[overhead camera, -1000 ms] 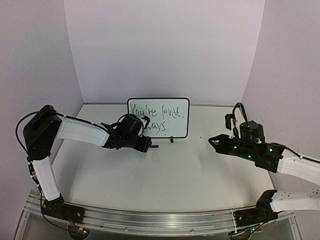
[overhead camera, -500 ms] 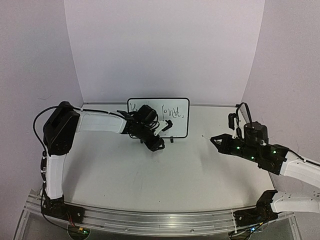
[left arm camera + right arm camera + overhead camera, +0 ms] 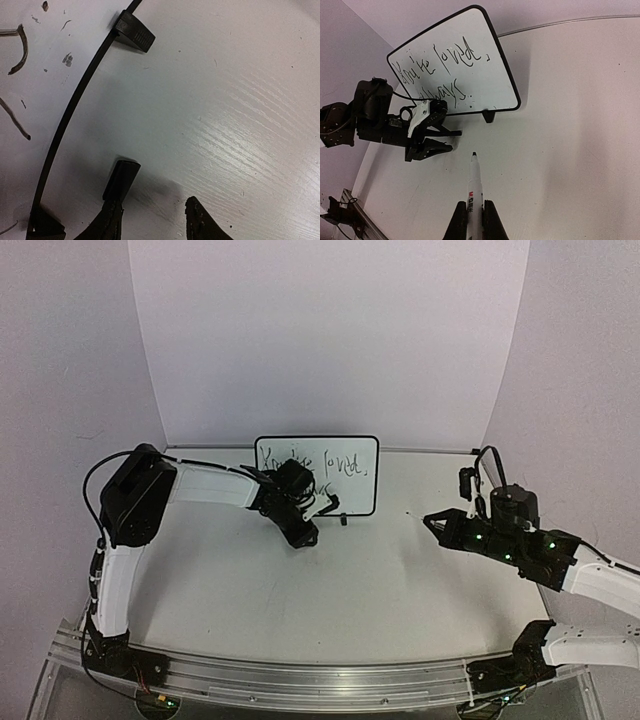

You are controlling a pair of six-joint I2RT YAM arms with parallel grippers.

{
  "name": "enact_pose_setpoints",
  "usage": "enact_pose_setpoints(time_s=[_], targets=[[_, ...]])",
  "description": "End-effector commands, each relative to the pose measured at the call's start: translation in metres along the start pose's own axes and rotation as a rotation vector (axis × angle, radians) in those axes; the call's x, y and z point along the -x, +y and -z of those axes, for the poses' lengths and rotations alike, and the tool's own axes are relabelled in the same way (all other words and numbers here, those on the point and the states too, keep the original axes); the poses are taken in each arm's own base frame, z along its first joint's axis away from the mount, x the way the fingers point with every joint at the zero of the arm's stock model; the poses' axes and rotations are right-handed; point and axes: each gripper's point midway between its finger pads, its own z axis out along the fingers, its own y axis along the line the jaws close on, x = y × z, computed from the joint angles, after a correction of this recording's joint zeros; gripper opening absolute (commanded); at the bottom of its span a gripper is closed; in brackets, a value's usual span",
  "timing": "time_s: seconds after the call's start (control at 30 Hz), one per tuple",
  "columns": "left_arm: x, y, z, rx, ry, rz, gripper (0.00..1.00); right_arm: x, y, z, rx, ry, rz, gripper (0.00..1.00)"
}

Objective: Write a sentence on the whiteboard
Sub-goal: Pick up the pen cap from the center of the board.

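The whiteboard [image 3: 356, 490] stands upright on its little feet toward the back of the white desk [image 3: 350, 590], with plain pale-lilac walls [image 3: 330, 340] on three sides. The sentence [image 3: 440, 67] "You're loved, always." is scrawled on it. The left hand [image 3: 454, 140] sits just in front of its lower left part, fingers apart and empty, and the right hand [image 3: 473, 205], well off to the side, is clenched on a marker [image 3: 473, 175].

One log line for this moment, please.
left gripper: open, empty, near small black-framed whiteboard | right gripper: shut on white marker | dark handwritten sentence: on board
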Motion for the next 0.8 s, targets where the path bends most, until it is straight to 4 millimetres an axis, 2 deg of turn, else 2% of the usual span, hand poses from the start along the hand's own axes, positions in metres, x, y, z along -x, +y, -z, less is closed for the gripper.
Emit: enact_pose_setpoints(time_s=[0.0,0.4,0.77], targets=[[0.023,0.014,0.004,0.046,-0.054,-0.024,0.43,0.002,-0.003,0.000,-0.013,-0.016,0.001,0.00],[0.028,0.023,-0.007,0.040,-0.058,-0.016,0.42,0.001,-0.003,-0.002,-0.016,-0.007,0.005,0.00],[0.017,0.027,-0.020,0.052,-0.008,-0.028,0.39,-0.001,-0.004,-0.004,-0.018,0.003,0.003,0.00]])
